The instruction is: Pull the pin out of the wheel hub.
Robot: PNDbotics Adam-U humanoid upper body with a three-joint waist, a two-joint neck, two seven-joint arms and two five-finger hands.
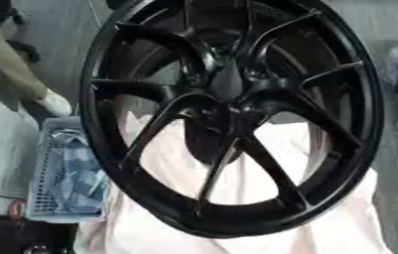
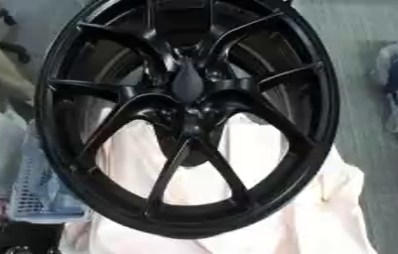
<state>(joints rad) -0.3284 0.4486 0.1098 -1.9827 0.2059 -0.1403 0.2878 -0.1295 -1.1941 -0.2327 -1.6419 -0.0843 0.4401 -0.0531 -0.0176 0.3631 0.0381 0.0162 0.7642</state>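
1 black wheel hub, lying flat

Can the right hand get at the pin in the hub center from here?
Hard to say, leaning no for now. Neither hand shows in either view, and the wheel fills the frame. At its hub sits a dark teardrop-shaped piece, possibly the pin. Nothing blocks the hub's front.

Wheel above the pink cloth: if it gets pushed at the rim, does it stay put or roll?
The wheel looks rigid, probably heavy: thick black spokes, a wide rim. It seems to lie flat, held up at its hub above the pink cloth, so a side push could tip it but hardly roll it. The cloth may slide underneath. No robot hand is in view.
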